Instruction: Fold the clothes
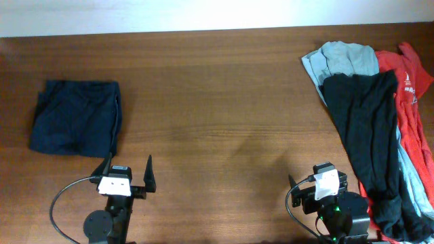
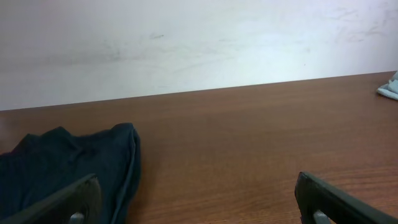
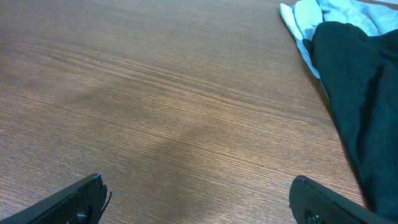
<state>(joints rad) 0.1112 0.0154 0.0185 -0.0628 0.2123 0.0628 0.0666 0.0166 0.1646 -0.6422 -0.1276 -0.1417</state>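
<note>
The dark navy shorts lie folded in a compact square at the table's left side; they also show in the left wrist view at the lower left. My left gripper is open and empty just in front of the shorts, its left finger beside their near right corner. My right gripper is open and empty near the front edge at the right, above bare wood.
A pile of clothes lies at the right: a long black garment, a red shirt and a light blue garment. The black garment lies close to my right gripper's right finger. A white wall borders the table's far edge.
</note>
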